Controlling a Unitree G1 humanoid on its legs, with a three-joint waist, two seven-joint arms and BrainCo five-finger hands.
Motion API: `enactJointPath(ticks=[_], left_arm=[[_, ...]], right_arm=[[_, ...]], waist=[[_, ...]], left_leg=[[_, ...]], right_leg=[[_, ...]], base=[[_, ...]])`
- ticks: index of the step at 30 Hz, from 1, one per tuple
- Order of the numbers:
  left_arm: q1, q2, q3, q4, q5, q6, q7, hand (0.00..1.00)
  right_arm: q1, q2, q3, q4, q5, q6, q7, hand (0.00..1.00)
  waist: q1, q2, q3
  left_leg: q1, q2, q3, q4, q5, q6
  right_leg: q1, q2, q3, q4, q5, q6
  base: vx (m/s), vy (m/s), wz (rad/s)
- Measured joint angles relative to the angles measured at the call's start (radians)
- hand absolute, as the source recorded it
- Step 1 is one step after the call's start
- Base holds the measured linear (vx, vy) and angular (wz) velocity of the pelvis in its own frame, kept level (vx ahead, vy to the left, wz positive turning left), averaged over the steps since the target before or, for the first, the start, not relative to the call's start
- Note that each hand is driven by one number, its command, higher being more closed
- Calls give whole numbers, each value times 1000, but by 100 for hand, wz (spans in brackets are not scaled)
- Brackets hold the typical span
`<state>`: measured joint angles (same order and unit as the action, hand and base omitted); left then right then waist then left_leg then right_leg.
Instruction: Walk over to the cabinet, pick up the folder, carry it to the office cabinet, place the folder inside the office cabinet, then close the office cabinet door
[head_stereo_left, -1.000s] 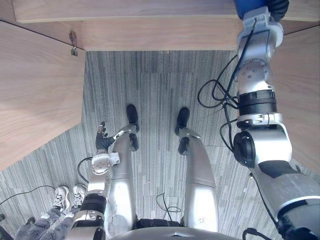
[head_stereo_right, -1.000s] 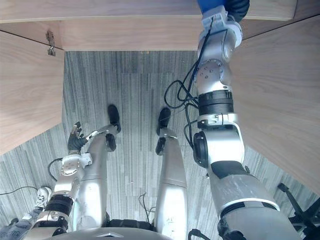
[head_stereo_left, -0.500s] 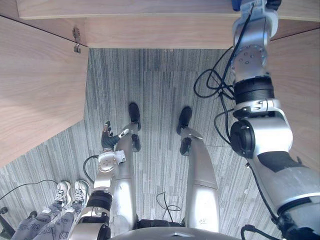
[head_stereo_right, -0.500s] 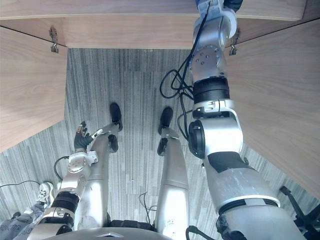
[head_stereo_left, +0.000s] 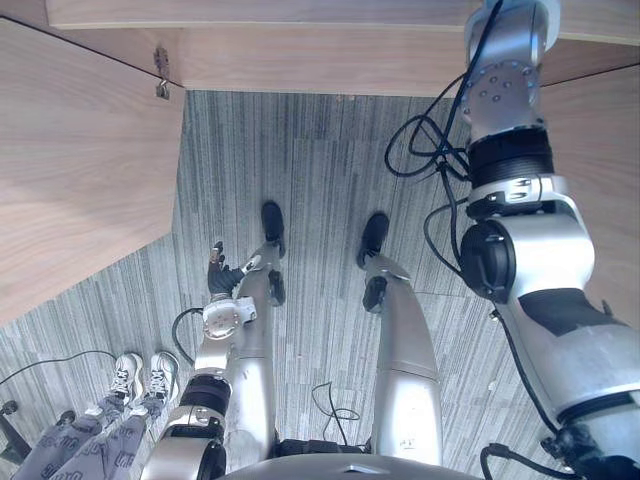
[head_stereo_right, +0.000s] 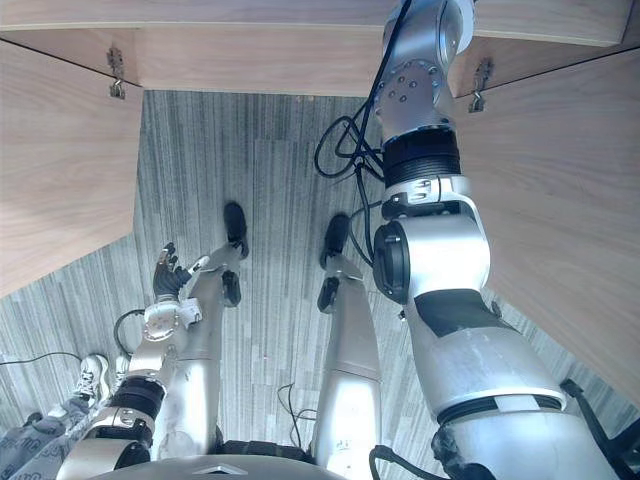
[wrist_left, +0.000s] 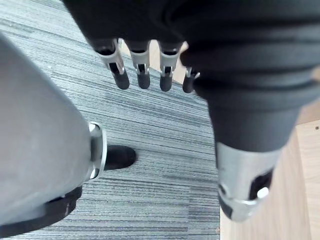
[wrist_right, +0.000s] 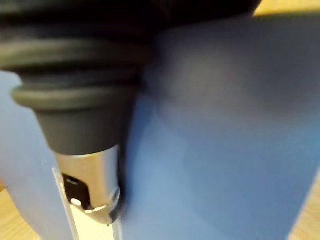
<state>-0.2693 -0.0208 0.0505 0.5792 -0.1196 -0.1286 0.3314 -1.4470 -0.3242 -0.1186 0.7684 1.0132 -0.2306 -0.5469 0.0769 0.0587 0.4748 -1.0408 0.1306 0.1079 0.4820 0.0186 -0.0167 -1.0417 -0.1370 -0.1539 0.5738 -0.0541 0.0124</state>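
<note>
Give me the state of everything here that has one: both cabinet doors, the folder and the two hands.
Left cabinet door, open, swung out towards the robot.
Right cabinet door, open as well.
Folder, lying against the right hand; the grip itself is hidden.
Left hand, open, empty, low beside the leg.

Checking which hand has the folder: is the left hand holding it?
No, the left hand hangs open and empty over the carpet.

Ahead: we find the cabinet (head_stereo_left: 300, 60).
Left: left door (head_stereo_left: 80, 170); left hand (head_stereo_left: 218, 272) and a person's shoes (head_stereo_left: 125, 380) nearer us.
Right: right door (head_stereo_right: 560, 200).
Folder (wrist_right: 215, 125): against the right hand (wrist_right: 95, 185).
</note>
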Motion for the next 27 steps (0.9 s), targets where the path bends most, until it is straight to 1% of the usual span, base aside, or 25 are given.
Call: enactJointPath(ticks=[2,6,11,17,19,22,24,25,27], left_arm=[[-1,-1,-7,3,-7,0,4,0],[-8,-10,-12,23,-15,0,5,0],[-13,-10,-12,24,-16,1,5,0],[-13,-14,-12,24,-16,1,5,0],[-13,-14,-10,24,-16,1,5,0],[-13,-14,-11,22,-16,1,5,0],[-11,-12,-12,20,-16,1,4,0],[-10,-9,-12,20,-16,0,3,0],[-7,3,-12,19,-16,0,-7,0]], right_arm=[[0,1,1,7,0,0,-1,0],[0,2,26,34,0,2,-3,0],[-3,2,38,33,-35,-1,-2,0],[-10,1,45,33,-43,1,-1,0],[-13,-6,88,33,-87,20,3,0],[-18,-18,140,34,-121,40,18,0],[-34,-50,203,36,-156,68,52,0],[-44,-57,219,38,-158,74,63,0],[-86,-87,281,51,-190,98,108,0]], waist=[[0,0,0],[1,13,-12],[2,13,-12],[1,13,-12],[0,13,-12],[-3,13,-12],[-2,13,-12],[-3,13,-12],[-1,13,-12]], left_leg=[[10,-1,0,-14,7,0],[17,1,-3,-33,11,0],[16,0,-3,-34,16,0],[12,0,-1,-36,17,-1],[11,0,1,-36,17,-1],[11,1,1,-37,17,-1],[11,0,2,-42,22,-1],[12,-1,2,-46,24,-2],[12,-1,3,-58,33,-3]], right_leg=[[10,0,-3,-11,5,0],[27,0,-17,-28,8,0],[24,-1,-19,-30,8,0],[19,-1,-18,-28,9,0],[16,-1,-16,-27,9,0],[15,-1,-16,-27,9,0],[13,-1,-16,-28,9,-1],[11,-1,-16,-29,10,-2],[7,-1,-16,-30,12,-4]], base=[[-4,-5,2],[-3,-5,6],[1,-1,1],[0,0,0],[0,0,0],[0,0,0],[0,0,0],[0,0,0],[0,0,0]])
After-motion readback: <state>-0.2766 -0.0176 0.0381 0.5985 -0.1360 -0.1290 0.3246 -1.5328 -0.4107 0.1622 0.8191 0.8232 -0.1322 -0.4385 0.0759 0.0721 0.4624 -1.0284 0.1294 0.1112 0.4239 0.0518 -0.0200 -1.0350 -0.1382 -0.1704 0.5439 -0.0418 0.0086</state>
